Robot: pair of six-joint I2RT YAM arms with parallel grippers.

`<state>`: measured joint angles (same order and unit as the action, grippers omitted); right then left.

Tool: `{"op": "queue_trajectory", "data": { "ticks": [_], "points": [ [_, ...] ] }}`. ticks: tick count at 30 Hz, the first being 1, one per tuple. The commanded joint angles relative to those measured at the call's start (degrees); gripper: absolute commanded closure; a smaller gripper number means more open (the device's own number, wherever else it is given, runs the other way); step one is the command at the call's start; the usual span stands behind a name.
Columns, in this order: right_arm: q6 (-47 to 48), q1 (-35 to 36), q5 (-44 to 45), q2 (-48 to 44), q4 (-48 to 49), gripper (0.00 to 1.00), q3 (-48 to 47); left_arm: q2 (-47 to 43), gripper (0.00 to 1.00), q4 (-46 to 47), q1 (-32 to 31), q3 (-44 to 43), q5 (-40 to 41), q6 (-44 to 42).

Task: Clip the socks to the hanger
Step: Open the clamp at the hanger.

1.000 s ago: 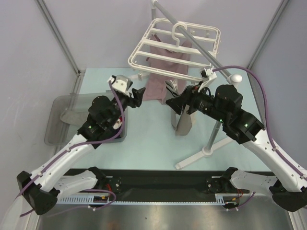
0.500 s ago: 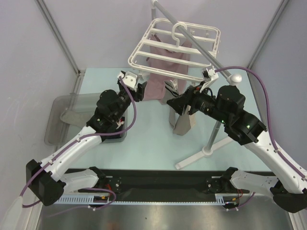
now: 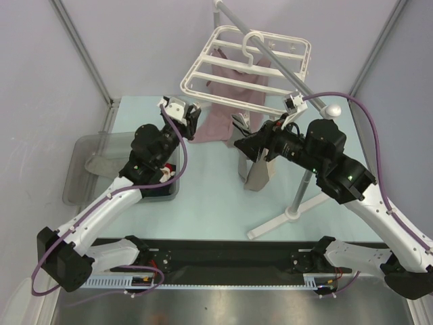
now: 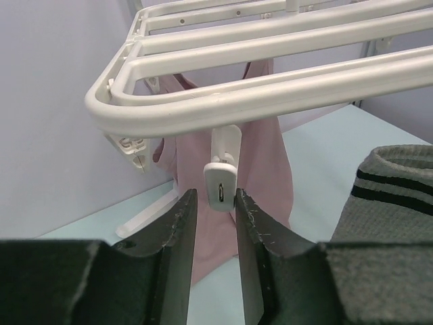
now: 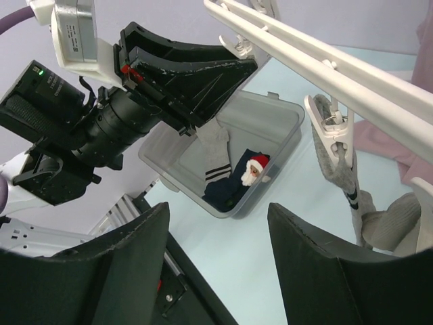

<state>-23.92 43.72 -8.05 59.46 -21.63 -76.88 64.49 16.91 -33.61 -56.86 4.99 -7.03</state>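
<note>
The white hanger [image 3: 245,66] hangs from a grey pole. My left gripper [image 3: 190,117] is under its front left corner. In the left wrist view my left gripper [image 4: 213,196] stands narrowly open around a small white clip [image 4: 220,181], the right finger touching it. A light grey sock [image 3: 256,169] with black stripes hangs from another clip [image 5: 331,125]; it also shows in the left wrist view [image 4: 392,196]. My right gripper [image 3: 243,142] is beside it, wide open and empty [image 5: 218,210]. A navy Santa sock [image 5: 252,170] and a grey striped sock [image 5: 216,152] lie in a bin.
A clear grey bin [image 3: 84,166] sits at the left under my left arm. A mauve-pink cloth [image 3: 220,122] hangs from the hanger behind the clips. The grey pole stand [image 3: 302,186] rises at the right, its white foot [image 3: 277,220] on the table.
My left gripper has closed from wide to narrowly open under the hanger's corner, around the clip. The right arm has barely moved.
</note>
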Motion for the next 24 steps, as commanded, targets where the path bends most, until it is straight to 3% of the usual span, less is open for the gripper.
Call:
{"op": "queue_trajectory", "data": {
  "ticks": [1,6,16,24],
  "points": [
    [-0.1,0.6,-0.8,0.2,1.1,0.34,-2.7,-0.4,0.66,2.9,0.6,-1.9,-3.2,1.7],
    [-0.5,0.9,-1.1,0.7,1.2,0.36,-2.8,0.1,0.71,2.9,0.6,-2.5,-4.5,2.0],
    [-1.5,2.3,-1.7,4.4,1.3,0.44,-7.3,-1.5,0.96,-0.5,0.8,-2.4,-10.1,6.7],
    [-2.9,2.8,-1.8,12.1,1.9,0.44,-14.8,-2.6,1.0,-9.8,0.9,-6.2,-13.0,16.8]
  ]
}}
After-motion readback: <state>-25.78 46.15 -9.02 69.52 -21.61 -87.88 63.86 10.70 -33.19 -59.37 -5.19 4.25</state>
